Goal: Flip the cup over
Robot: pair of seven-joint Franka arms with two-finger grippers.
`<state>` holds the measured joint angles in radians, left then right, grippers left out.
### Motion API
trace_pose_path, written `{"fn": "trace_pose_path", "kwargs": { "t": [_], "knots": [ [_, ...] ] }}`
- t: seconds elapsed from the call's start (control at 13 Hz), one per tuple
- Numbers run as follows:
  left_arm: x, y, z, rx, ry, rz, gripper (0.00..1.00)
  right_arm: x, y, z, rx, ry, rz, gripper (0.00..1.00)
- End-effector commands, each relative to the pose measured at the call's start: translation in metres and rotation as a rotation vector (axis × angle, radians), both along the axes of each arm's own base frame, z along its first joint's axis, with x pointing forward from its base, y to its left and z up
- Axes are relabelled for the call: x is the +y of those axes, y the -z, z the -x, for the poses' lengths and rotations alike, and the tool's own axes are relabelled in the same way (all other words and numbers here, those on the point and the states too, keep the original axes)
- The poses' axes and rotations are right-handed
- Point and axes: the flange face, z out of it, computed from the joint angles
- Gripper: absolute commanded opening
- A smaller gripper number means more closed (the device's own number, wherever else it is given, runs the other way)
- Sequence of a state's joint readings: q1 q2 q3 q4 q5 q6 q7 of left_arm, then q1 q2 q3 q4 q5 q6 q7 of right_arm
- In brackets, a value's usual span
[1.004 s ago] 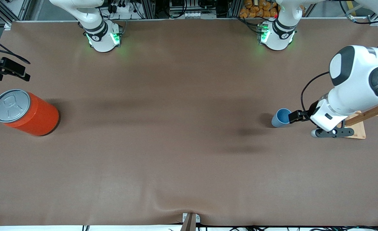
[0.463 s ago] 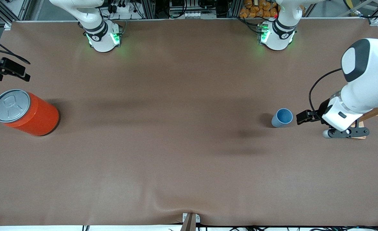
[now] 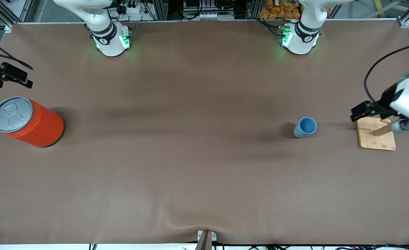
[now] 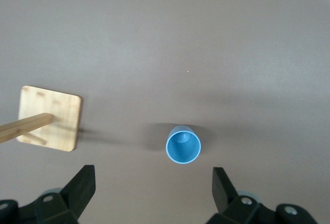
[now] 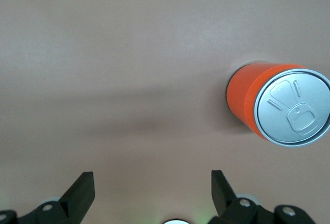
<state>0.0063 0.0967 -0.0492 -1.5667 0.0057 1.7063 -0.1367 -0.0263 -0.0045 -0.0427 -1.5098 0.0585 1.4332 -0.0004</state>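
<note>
Brown mat (image 3: 190,166) smooth, one ripple at camera edge. Cup (image 3: 305,127) upright, mouth up. My left gripper (image 4: 152,188) and right gripper (image 5: 151,192) both empty, jaws apart.

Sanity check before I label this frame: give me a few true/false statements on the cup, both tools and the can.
1. The cup stands upright, mouth up. True.
2. The left tool grips the cup. False: it is open, apart from the cup, over the edge of the wooden stand base.
3. The can stands at the right arm's end of the table. True.
4. The right tool is shut on the can. False: it is open and empty, waiting.
5. The cup lies on its side. False: it stands upright.
</note>
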Motion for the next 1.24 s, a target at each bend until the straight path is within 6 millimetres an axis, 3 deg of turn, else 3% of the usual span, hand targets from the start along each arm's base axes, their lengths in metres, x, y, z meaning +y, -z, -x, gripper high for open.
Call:
{"fn": "trace_pose_path", "kwargs": {
  "t": [0.0, 0.23, 0.46, 1.16],
  "knots": [
    [0.021, -0.034, 0.02, -0.008, 0.032, -0.014, 1.0, 0.002, -0.002, -0.001, -0.004, 0.009, -0.005, 1.0],
    [0.029, -0.059, 0.04, -0.006, 0.031, -0.003, 1.0, 0.002, -0.002, -0.001, -0.004, 0.009, -0.005, 1.0],
    [0.033, -0.057, 0.04, -0.001, 0.027, -0.015, 1.0, 0.002, -0.002, -0.001, -0.004, 0.009, -0.005, 1.0],
    [0.051, -0.081, 0.062, 0.005, -0.01, -0.008, 1.0, 0.002, -0.001, -0.002, -0.003, 0.009, -0.005, 1.0]
  ]
}}
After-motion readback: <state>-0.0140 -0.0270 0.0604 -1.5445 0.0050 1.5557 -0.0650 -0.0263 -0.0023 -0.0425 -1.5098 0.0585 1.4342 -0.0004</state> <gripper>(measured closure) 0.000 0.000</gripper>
